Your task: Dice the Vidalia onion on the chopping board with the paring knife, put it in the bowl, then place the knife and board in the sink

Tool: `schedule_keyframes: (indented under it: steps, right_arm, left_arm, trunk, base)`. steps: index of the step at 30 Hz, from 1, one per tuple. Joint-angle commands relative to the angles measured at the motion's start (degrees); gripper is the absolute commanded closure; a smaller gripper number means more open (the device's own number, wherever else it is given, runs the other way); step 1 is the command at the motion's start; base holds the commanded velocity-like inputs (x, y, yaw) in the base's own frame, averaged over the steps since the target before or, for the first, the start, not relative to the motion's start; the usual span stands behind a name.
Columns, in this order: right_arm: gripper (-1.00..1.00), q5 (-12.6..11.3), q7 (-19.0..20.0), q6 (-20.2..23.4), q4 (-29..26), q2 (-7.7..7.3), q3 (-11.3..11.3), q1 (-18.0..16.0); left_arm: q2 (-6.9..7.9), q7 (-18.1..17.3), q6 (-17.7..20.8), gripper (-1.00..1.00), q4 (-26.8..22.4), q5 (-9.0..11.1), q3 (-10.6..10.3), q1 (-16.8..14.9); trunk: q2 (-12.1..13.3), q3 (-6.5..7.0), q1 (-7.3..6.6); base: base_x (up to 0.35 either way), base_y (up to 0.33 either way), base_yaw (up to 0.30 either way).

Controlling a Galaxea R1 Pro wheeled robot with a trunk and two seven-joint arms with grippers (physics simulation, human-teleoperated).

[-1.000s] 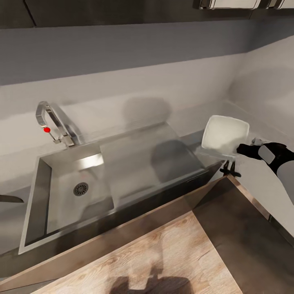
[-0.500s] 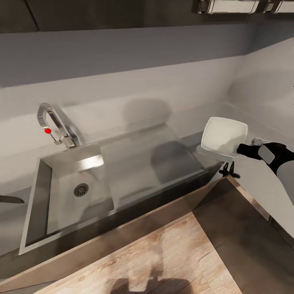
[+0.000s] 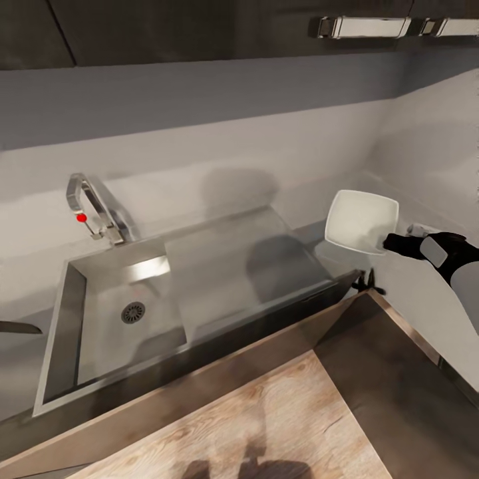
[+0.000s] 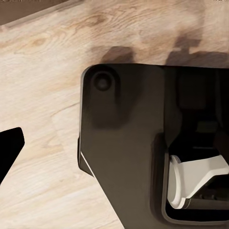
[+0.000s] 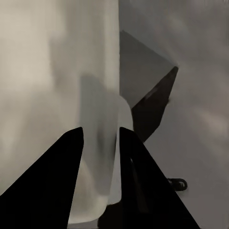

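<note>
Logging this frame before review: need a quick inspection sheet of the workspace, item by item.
Surface: glossy grey countertop, wrapping the corner.
Job's things: sink basin holds nothing seen; bowl lifted and tilted, its rim between the right tool's fingers.
Clutter: a dark blade tip at the picture's left edge.
Grippers: right tool shut on the bowl; left tool's state cannot be told.
Cables: nothing seen.
Surroundings: chrome tap with red knob, grey wall, wood-look floor.

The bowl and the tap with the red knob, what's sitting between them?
In the head view, only the sink's flat steel drainboard lies between the tap and the bowl, which the right tool grips by its rim.
</note>
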Motion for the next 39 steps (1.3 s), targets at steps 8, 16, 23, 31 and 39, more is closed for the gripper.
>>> schedule_keyframes:
  steps: [8,16,23,31,39]
  right_arm:
    - [1.00,-0.07,1.05,0.35,0.34,-0.01,-0.46,-0.03]
    - [1.00,-0.15,1.38,0.34,0.45,0.15,-0.43,-0.03]
    - [1.00,-0.08,4.35,0.34,0.46,0.17,-0.42,-0.03]
    - [1.00,-0.07,5.14,0.34,0.88,0.17,-0.42,-0.03]
    - [1.00,-0.07,5.16,0.34,0.90,0.24,-0.42,-0.03]
  left_arm:
    - [-0.07,-0.43,-0.02,-1.00,0.01,0.16,0.27,-0.01]
    - [-0.06,-0.43,-0.02,-1.00,0.01,0.15,0.26,-0.01]
    - [-0.03,-0.43,-0.02,-1.00,0.01,0.13,0.25,0.00]
    - [-0.06,-0.43,-0.96,-1.00,0.11,0.13,0.24,0.02]
    - [-0.06,-0.43,-1.42,-1.00,0.18,0.16,0.24,-0.01]
  trunk:
    - [-0.10,0.64,0.04]
    - [-0.10,1.36,0.04]
    - [-0.10,1.82,0.04]
    - [-0.10,1.98,0.04]
    - [-0.10,1.98,0.04]
  base:
    - [-0.158,0.000,0.000]
    - [-0.314,0.090,0.035]
    - [-0.267,0.200,0.203]
    - [-0.117,0.274,0.271]
    - [-0.141,0.276,0.280]
